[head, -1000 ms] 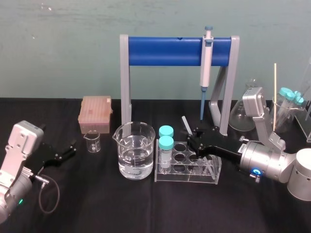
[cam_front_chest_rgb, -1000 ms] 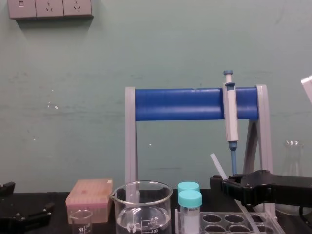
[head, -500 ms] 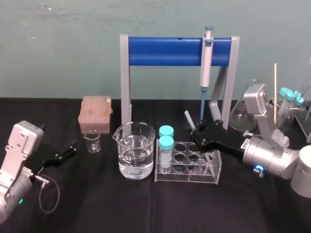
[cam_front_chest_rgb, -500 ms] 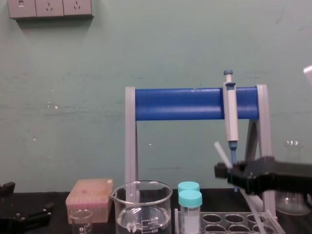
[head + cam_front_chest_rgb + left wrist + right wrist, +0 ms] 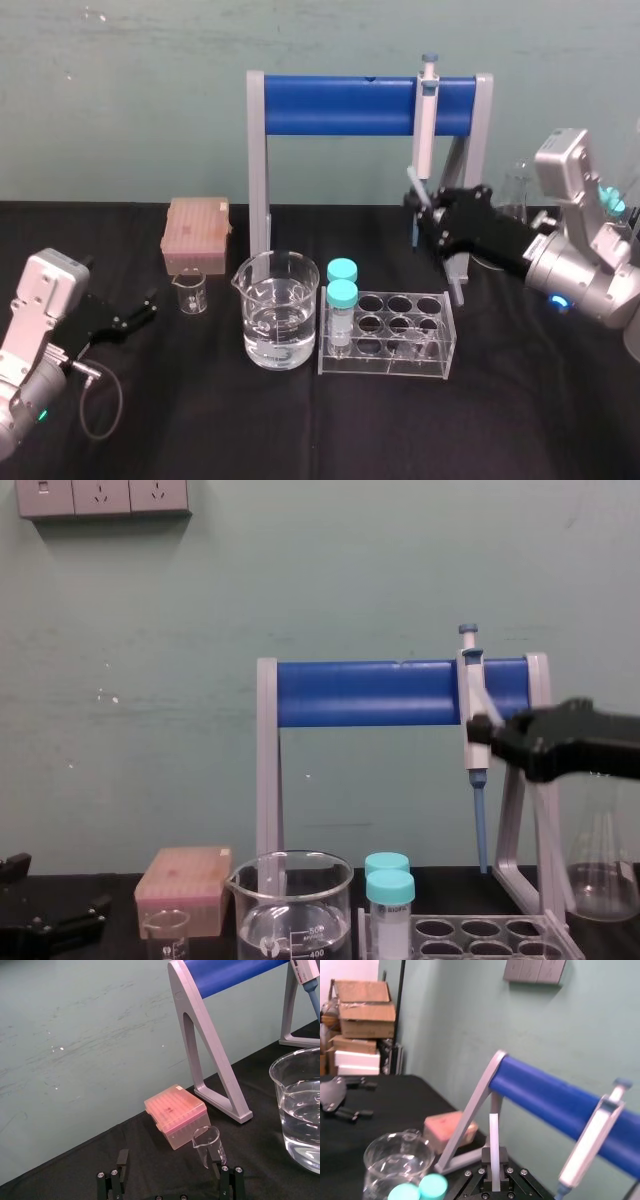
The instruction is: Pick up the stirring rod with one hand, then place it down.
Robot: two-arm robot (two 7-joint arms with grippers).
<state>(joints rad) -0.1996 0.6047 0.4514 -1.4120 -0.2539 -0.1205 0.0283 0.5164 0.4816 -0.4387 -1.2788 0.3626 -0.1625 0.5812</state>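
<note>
The stirring rod point(image 5: 413, 182) is a thin whitish stick held at a slant. My right gripper point(image 5: 428, 216) is shut on it, up in the air above the back right corner of the test tube rack point(image 5: 385, 338) and just in front of the hanging pipette point(image 5: 425, 125). In the right wrist view the stirring rod point(image 5: 493, 1135) stands straight up between the fingers. The chest view shows the right gripper point(image 5: 505, 738) level with the pipette's lower body. At the table's left, my left gripper point(image 5: 140, 310) rests open with nothing in it, its fingers point(image 5: 122, 1159) wide apart.
A large beaker of water point(image 5: 280, 320) stands left of the rack, which holds two teal-capped tubes point(image 5: 342, 290). A small beaker point(image 5: 192, 292) and a pink tip box point(image 5: 196, 235) sit further left. The blue-barred pipette stand point(image 5: 340, 105) is behind. Glass flasks point(image 5: 515, 185) stand at the right.
My right gripper has risen from just above the rack and moved back and right with the stirring rod in it. The left arm has not moved.
</note>
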